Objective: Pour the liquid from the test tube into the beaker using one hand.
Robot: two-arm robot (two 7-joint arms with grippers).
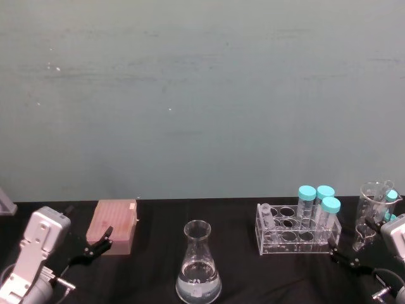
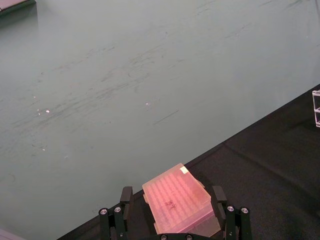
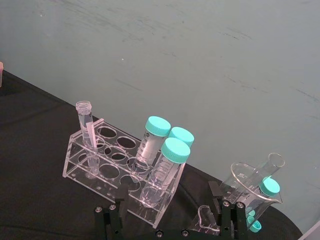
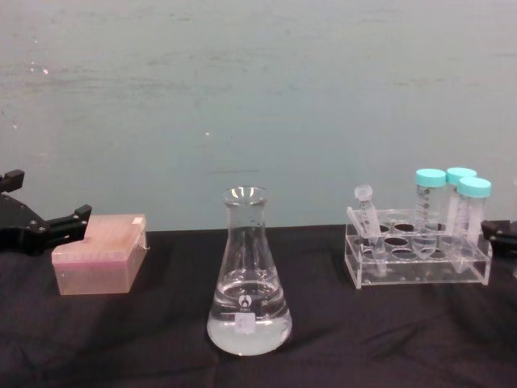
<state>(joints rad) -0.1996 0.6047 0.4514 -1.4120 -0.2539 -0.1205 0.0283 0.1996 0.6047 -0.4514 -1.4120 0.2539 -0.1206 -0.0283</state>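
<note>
Two grippers: left gripper point(image 1: 98, 244) lower left by pink box point(image 1: 114, 226); right gripper point(image 1: 347, 258) lower right; both released.
Test tube point(image 4: 368, 220): in rack point(image 4: 420, 271), frame's right; near-upright, mouth up, leaning left.
Beaker point(image 4: 248, 275): centre, upright on worktop point(image 4: 129, 339), holding liquid point(image 4: 248, 330).

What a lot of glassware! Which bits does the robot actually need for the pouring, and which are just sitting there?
Needed: test tube, leaning in the rack; conical flask holding clear liquid; right gripper, open, beside the rack.

Just lying about: pink box; three teal-capped tubes; glassware at far right; left gripper, open, by the pink box.
</note>
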